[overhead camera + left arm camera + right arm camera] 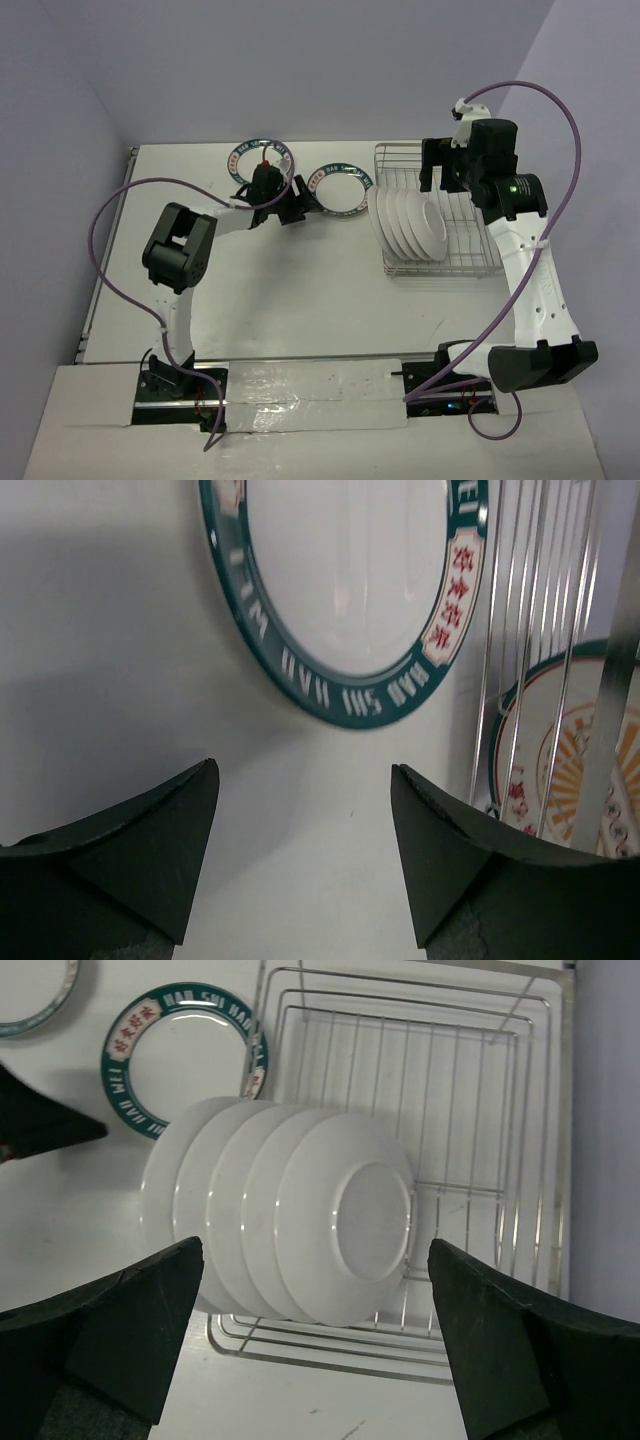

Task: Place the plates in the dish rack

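The wire dish rack (pixel 470 215) stands at the right and holds several white plates (pixel 410 225) on edge, undersides showing, leaning together in its left half (pixel 300 1220). A green-rimmed plate (pixel 337 188) lies flat on the table just left of the rack, also in the left wrist view (pixel 350 580) and the right wrist view (pixel 185 1055). A second rimmed plate (pixel 258 158) lies further left, partly hidden by my left arm. My left gripper (pixel 303 203) is open and empty just short of the green-rimmed plate (pixel 305 820). My right gripper (pixel 442 172) is open and empty above the rack (pixel 315 1250).
The rack's right half (pixel 480 1110) holds only bare wire bars. Through the rack wires (pixel 530 630) the left wrist view shows the patterned face of a racked plate (pixel 560 770). Purple cables loop beside both arms. The table's back edge lies just behind the plates.
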You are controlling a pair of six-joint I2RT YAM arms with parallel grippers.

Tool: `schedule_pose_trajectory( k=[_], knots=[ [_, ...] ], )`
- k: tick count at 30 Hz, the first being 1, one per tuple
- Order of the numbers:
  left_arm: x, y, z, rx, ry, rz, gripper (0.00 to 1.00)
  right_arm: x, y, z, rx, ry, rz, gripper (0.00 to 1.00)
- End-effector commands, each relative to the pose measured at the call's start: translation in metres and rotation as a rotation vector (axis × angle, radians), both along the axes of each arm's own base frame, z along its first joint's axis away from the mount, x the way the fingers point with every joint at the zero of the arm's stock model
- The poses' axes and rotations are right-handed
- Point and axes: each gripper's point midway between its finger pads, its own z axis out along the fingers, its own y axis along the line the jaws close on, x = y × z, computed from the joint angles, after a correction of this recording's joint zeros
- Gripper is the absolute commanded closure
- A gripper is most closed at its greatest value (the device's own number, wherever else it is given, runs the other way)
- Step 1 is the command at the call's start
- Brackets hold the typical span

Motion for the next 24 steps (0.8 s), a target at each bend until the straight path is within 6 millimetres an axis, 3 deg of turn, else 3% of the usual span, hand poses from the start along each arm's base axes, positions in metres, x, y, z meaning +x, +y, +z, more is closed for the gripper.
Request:
schedule_pose_trajectory(
  k=[1, 9, 15, 16, 18, 20, 21, 22, 24],
  knots=[
    [0.043, -0.026, 0.043, -0.151, -0.118, 0.028, 0.22, -0.004, 0.016, 0.019, 0.082, -0.054, 0.082, 0.0],
    [0.068, -0.044, 0.009, -0.278, -0.007, 0.092, 0.32, 0.001, 0.018, 0.016, 0.118, -0.033, 0.098, 0.0],
    [0.082, -0.038, -0.02, -0.228, 0.083, 0.172, 0.58, 0.002, 0.019, 0.016, 0.121, -0.031, 0.1, 0.0],
    [0.085, -0.033, -0.024, -0.201, 0.077, 0.191, 0.68, 0.001, 0.02, 0.016, 0.125, -0.029, 0.106, 0.0],
    [0.088, -0.025, -0.018, -0.208, 0.071, 0.197, 0.79, 0.0, 0.021, 0.014, 0.13, -0.03, 0.114, 0.0],
    [0.087, -0.015, -0.005, -0.207, 0.061, 0.193, 0.97, 0.0, 0.026, 0.018, 0.167, -0.054, 0.115, 0.0],
    [0.082, -0.008, -0.004, -0.197, 0.064, 0.195, 1.0, -0.001, 0.027, 0.015, 0.174, -0.054, 0.118, 0.0],
    [0.081, -0.005, 0.022, -0.214, 0.02, 0.179, 1.0, 0.0, 0.029, 0.019, 0.188, -0.076, 0.121, 0.0],
    [0.076, 0.01, 0.039, -0.209, -0.007, 0.169, 1.0, 0.001, 0.034, 0.019, 0.207, -0.082, 0.139, 0.0]
  ],
)
